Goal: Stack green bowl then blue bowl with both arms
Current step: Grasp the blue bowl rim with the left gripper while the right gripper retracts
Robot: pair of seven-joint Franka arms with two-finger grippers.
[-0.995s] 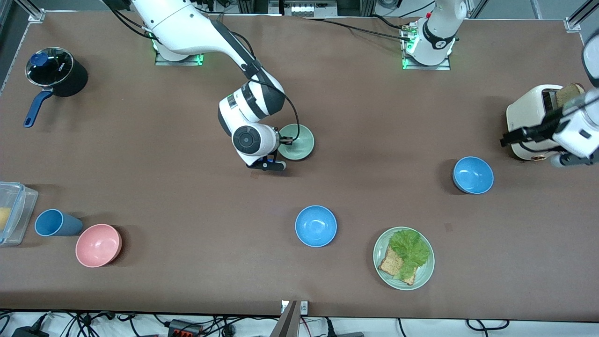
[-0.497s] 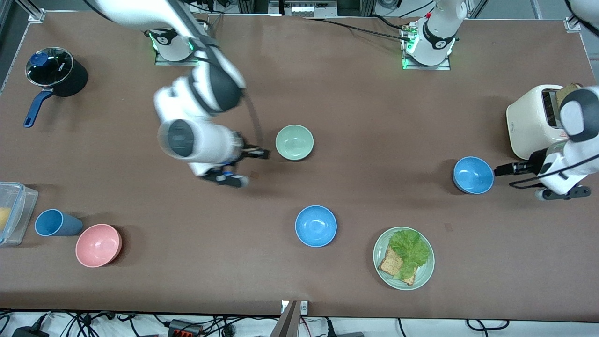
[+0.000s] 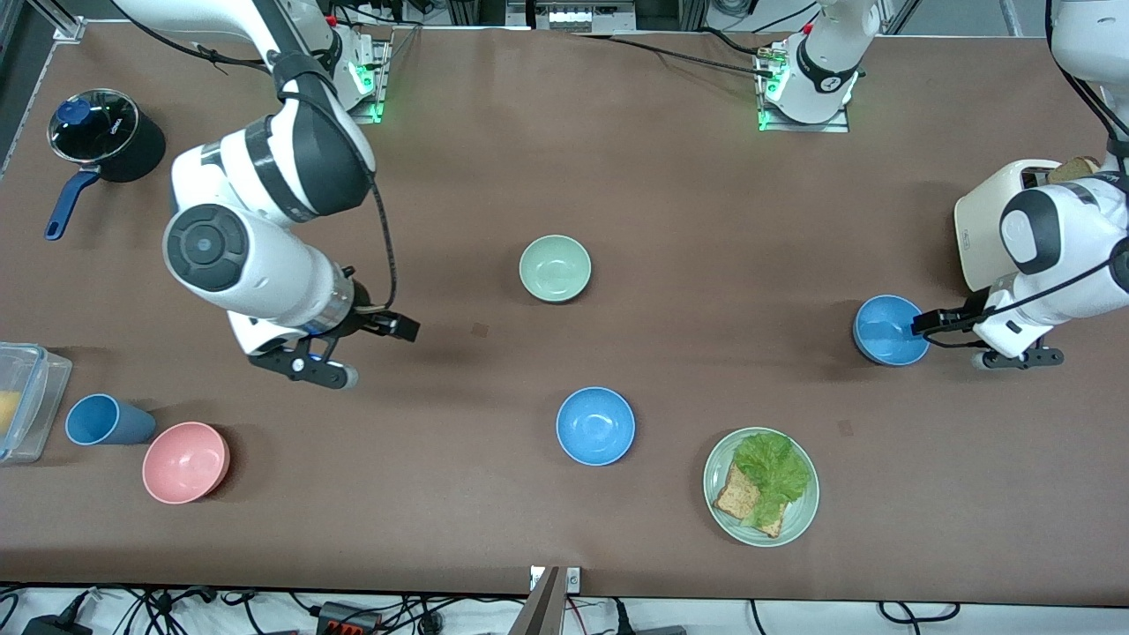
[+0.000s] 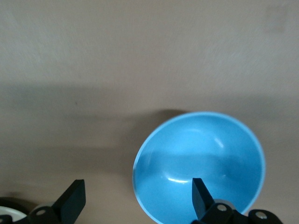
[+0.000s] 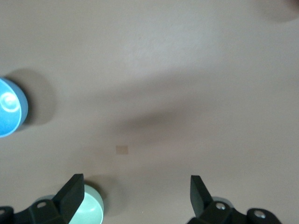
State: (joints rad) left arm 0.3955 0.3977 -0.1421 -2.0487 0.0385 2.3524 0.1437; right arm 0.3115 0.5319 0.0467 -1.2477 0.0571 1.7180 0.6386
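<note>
Open right tool (image 5: 135,196) over bare table (image 5: 177,70), green bowl (image 5: 91,210) and blue bowl (image 5: 9,114) at frame edges.

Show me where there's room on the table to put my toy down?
Bare table spreads between the green bowl and the toaster. More lies between the pink bowl and the middle blue bowl. It's crowded around the blue cup, and where the open left gripper reaches the other blue bowl.

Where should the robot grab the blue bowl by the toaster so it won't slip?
Probably by the rim. The blue bowl sits upright and open beside the toaster, with a thin edge and a round, smooth outside. Coming from above, one finger inside and one outside the wall would pinch it. The open left gripper is still above the rim on the toaster's side, neither of its fingers inside yet.
</note>
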